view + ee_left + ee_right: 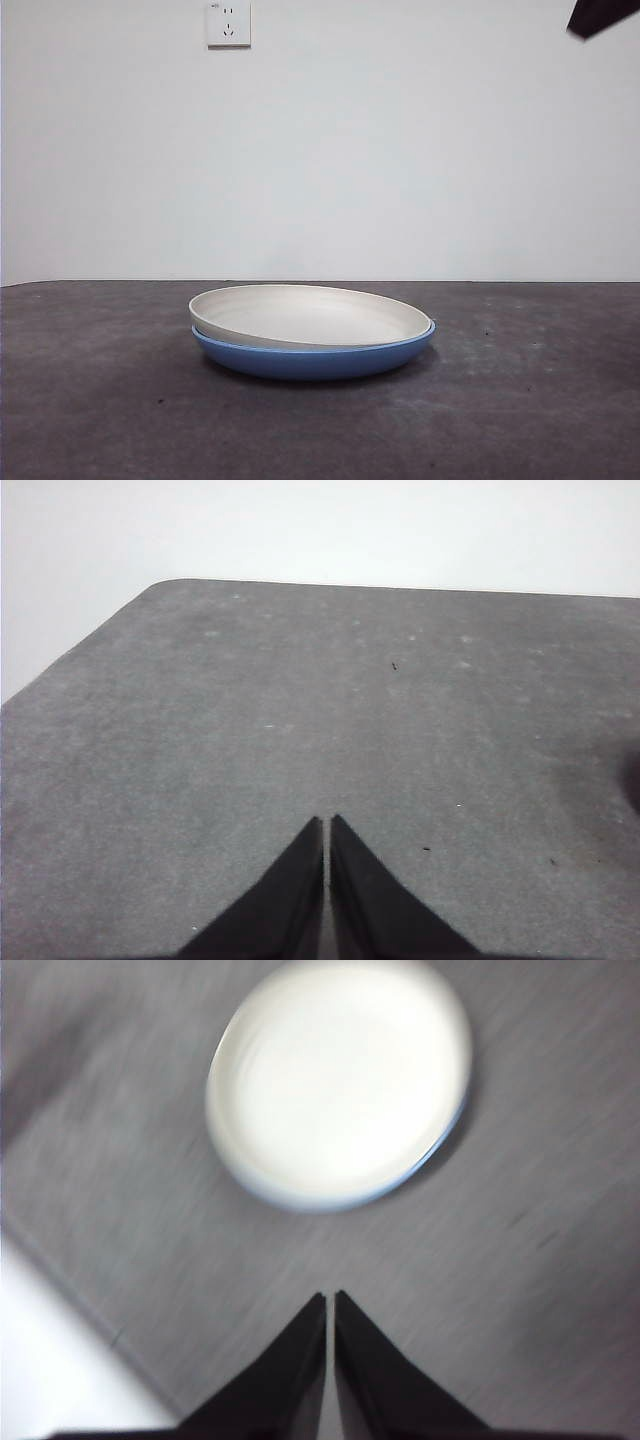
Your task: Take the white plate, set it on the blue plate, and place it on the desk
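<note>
The white plate [310, 313] rests inside the blue plate [312, 358], slightly tilted, near the middle of the desk [100, 400]. In the right wrist view the white plate [340, 1075] shows from above, with a thin arc of the blue plate [440, 1145] at its edge. My right gripper [330, 1300] hovers high above the desk, apart from the plates, jaws shut and empty. A black tip [600, 15] at the front view's top right corner is an arm. My left gripper [327, 823] is shut over bare desk [300, 700], holding nothing.
A white wall with a power socket [228, 23] stands behind the desk. The desk's edge and rounded corner [160, 585] show in the left wrist view. Another desk edge [90, 1320] runs close to the right gripper.
</note>
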Motion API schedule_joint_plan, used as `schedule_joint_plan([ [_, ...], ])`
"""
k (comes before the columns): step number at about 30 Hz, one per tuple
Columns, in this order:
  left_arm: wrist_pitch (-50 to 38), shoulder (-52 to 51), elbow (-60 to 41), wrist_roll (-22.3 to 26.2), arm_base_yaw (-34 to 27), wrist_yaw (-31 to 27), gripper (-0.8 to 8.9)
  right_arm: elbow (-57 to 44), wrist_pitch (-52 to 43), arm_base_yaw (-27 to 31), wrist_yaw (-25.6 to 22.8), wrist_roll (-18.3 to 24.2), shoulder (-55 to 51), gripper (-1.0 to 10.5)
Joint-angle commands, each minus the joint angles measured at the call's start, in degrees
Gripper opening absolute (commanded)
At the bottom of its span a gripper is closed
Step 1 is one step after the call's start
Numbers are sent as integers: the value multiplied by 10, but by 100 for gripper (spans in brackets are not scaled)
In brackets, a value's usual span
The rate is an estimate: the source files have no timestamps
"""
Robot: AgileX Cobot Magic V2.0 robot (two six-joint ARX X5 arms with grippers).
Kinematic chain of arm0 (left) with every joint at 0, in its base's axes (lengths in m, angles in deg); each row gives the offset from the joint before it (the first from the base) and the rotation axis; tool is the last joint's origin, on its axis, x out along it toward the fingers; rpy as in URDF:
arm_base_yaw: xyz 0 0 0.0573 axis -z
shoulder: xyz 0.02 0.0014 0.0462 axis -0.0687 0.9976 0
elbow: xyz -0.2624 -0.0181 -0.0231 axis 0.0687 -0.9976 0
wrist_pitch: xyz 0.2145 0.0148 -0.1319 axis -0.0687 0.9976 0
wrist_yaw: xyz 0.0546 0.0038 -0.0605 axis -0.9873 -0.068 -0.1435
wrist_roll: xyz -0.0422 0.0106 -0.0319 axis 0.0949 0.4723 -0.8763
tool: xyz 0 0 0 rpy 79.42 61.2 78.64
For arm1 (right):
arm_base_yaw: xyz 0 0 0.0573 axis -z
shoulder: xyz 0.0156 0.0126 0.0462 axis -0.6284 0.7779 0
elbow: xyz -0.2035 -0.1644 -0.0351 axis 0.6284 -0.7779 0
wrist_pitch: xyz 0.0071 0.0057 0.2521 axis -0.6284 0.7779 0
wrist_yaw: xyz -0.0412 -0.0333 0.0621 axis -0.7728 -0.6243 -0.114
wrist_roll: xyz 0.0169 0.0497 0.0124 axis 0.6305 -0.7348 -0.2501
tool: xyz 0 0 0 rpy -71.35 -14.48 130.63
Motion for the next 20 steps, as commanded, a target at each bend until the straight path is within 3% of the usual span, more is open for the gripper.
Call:
schedule_joint_plan([
  [1, 3, -1, -12, -4, -1, -3, 10, -1, -68, 47, 2, 14, -39, 8],
  [10, 3, -1, -12, -4, -1, -3, 10, -165, -291, 213, -5, 19, -206, 8],
  [20, 3, -1, -12, -4, -1, -3, 10, -405, -462, 264, -53, 11, -374, 8],
])
